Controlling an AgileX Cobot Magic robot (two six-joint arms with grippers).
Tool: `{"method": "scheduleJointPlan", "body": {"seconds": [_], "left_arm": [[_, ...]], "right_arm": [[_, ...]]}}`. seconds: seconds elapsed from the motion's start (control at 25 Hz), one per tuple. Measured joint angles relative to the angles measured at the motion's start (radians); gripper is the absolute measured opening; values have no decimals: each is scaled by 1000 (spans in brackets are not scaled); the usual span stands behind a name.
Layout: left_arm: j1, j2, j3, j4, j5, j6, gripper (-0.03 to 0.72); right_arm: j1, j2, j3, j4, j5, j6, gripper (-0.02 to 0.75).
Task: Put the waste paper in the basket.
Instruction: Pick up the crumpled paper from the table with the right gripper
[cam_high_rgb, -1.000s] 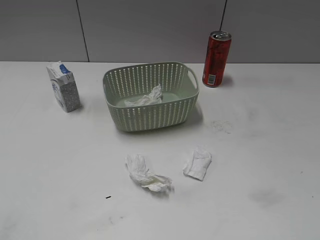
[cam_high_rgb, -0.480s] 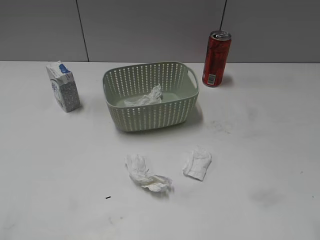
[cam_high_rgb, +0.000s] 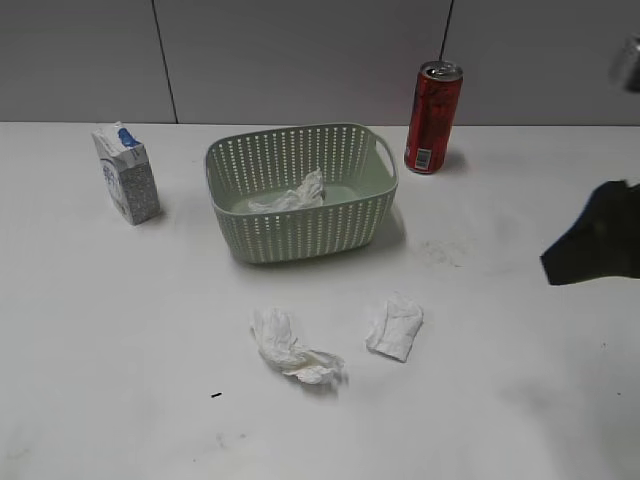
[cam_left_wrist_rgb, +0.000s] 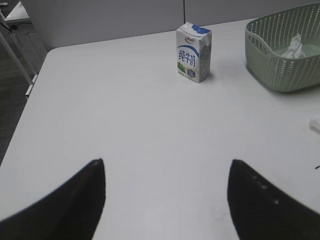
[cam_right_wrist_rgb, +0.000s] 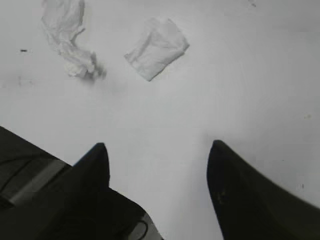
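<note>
- The right gripper (cam_high_rgb: 592, 238) has just come into the exterior view from the right edge, a dark blur well to the right of the basket (cam_high_rgb: 300, 232); a second ago that side of the bench (cam_high_rgb: 120, 330) was bare.
- Its fingers (cam_right_wrist_rgb: 235, 195) are spread wide with nothing between them, and its wrist camera looks down on the two loose wads, so a reach for one of them appears to be starting.
- One wad of waste paper (cam_high_rgb: 296, 193) already lies inside the basket; the long crumpled wad (cam_high_rgb: 290, 347) and the flatter folded wad (cam_high_rgb: 396, 327) sit in front of the basket, near each other but apart.
- The folded wad is the nearer to the incoming arm.
- The left gripper (cam_left_wrist_rgb: 167, 200) hangs to the left of the basket, fingers also wide apart and empty, facing the milk carton (cam_left_wrist_rgb: 194, 53).
- Open bench surrounds both loose wads; the red can (cam_high_rgb: 433, 117) stands behind the basket's right end, the carton well to its left.
- The bench's left edge shows in the left wrist view, far from the basket.
</note>
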Motion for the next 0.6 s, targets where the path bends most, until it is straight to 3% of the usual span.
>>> {"method": "scheduleJointPlan", "body": {"seconds": [0.36, 0.6], "left_arm": [[0, 0, 0, 0, 0, 0, 559], [0, 0, 0, 0, 0, 0, 559]], "right_arm": [[381, 376, -229, -209, -31, 77, 458], [504, 639, -411, -232, -26, 83, 465]]}}
